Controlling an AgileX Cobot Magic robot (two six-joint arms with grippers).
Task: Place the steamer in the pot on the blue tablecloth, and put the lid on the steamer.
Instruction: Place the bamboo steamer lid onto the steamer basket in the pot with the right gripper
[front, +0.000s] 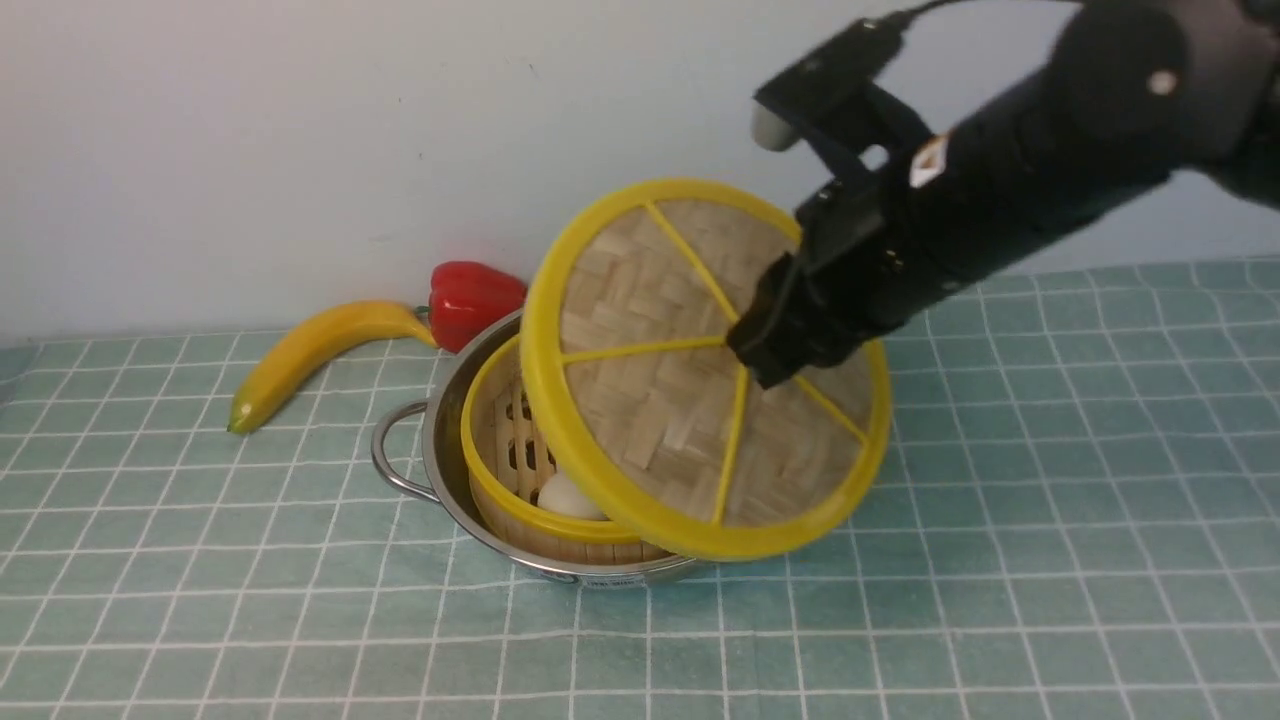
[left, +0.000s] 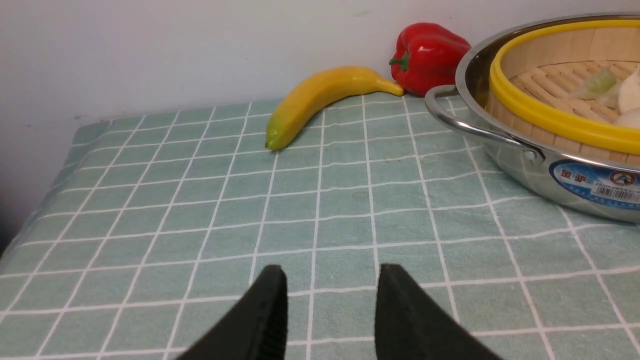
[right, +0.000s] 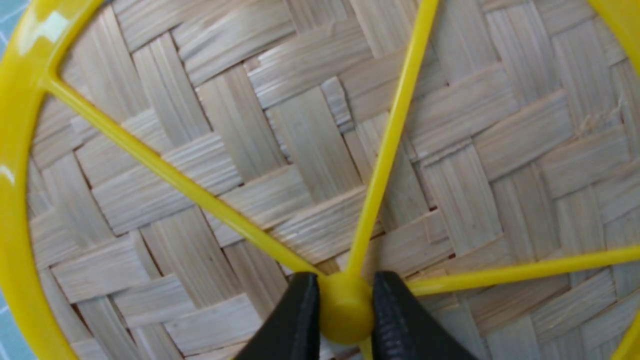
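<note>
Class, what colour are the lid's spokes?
Yellow; the lid shows best in the right wrist view.

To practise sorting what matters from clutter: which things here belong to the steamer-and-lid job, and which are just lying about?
Belong to the job:
steamer, sitting in the pot
lid, tilted, held by its knob in the right gripper
blue tablecloth

Just lying about:
banana
red pepper
</note>
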